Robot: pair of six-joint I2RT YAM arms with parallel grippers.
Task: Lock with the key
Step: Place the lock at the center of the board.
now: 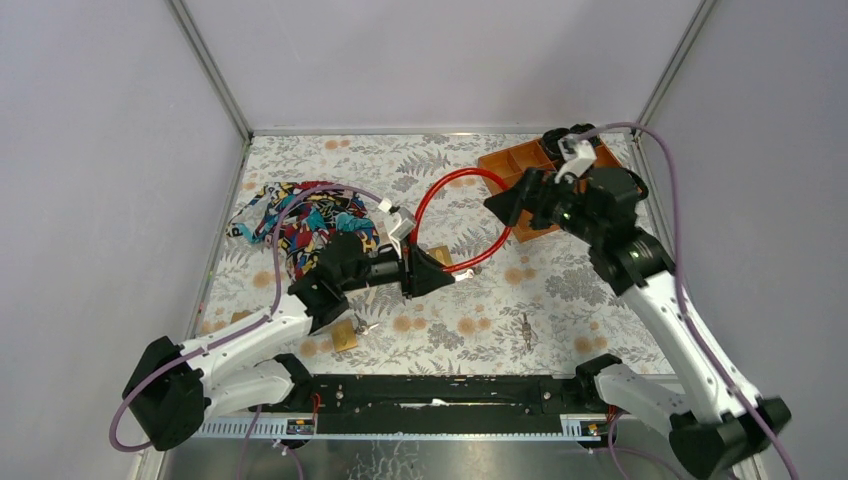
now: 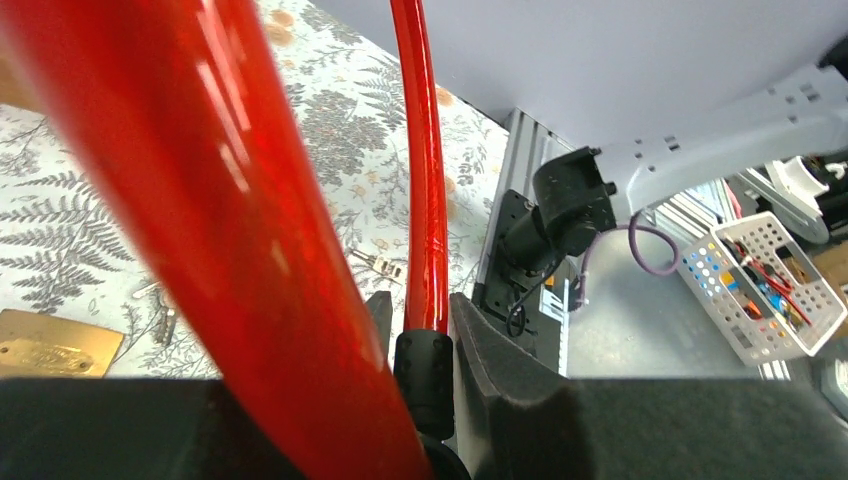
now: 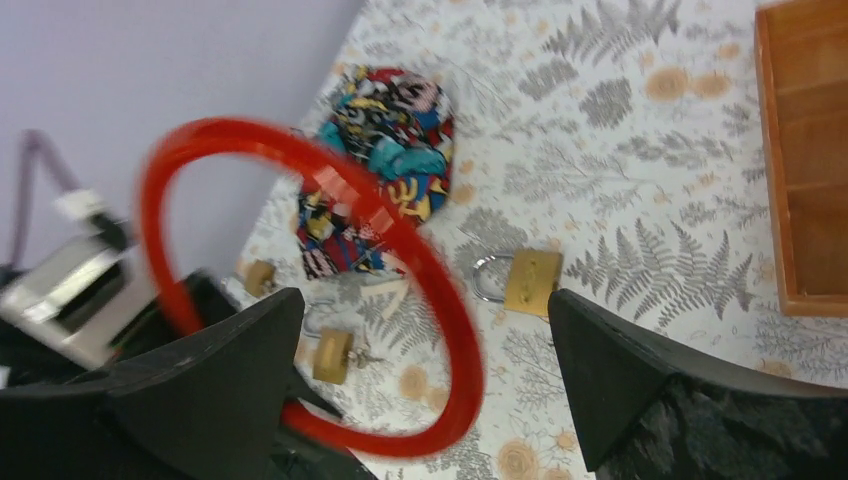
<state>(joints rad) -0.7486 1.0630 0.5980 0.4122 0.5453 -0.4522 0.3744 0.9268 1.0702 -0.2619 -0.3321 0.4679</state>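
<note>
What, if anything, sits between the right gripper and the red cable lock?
Nothing visible. The open right gripper hangs above the loop of the red cable lock, which the left gripper holds up by its black end. The brass padlock and patterned cloth lie on the table below, out of the path.

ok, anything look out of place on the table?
Nothing damaged or spilled. Oddities: a crumpled patterned cloth bunched on the left side, and what looks like a loose key lying alone toward the near edge while the left gripper holds the red cable lock aloft.
</note>
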